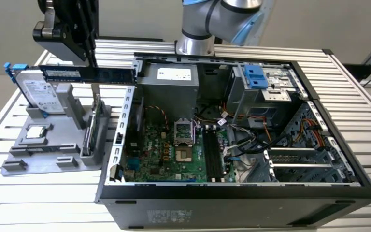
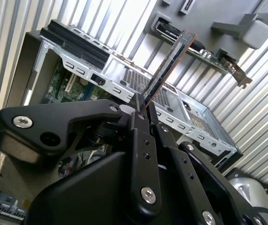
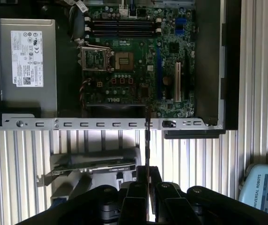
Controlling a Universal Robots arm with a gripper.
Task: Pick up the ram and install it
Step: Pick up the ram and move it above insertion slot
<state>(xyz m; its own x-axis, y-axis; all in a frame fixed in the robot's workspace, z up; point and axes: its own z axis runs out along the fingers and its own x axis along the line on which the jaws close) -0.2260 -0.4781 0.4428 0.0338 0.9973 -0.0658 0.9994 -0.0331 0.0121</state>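
Ram [image 1: 69, 73] hangs level in the upper left of the exterior view. We see the gripper [image 1: 94, 66] closed on its long upper edge near the middle, and in the second wrist view the black fingers [image 2: 141, 154] press flat on both faces of the stick.

Its edge toward the exterior view's left sits just over the top of the hard drive [image 1: 40, 94], which stands in the grey fixture [image 1: 37, 159]. Its other end reaches the upper left corner of the open case [image 1: 237, 193]. We can tell from the first wrist view that it is actually over the wall.

Below the stick there is free air down to the fixture, where the expansion card [image 1: 94, 128] stands upright on edge. None of these touches the stick.

Inside the case, at frame centre, the motherboard [image 1: 163, 154] lies flat. The long memory slots [image 1: 212, 154] run along it, with loose cables [image 1: 250, 142] crowding close on the side toward the exterior view's right. The power supply [image 1: 172, 79] sits beyond them, toward the top of the frame. The slatted table [image 1: 44, 208] carries it all.
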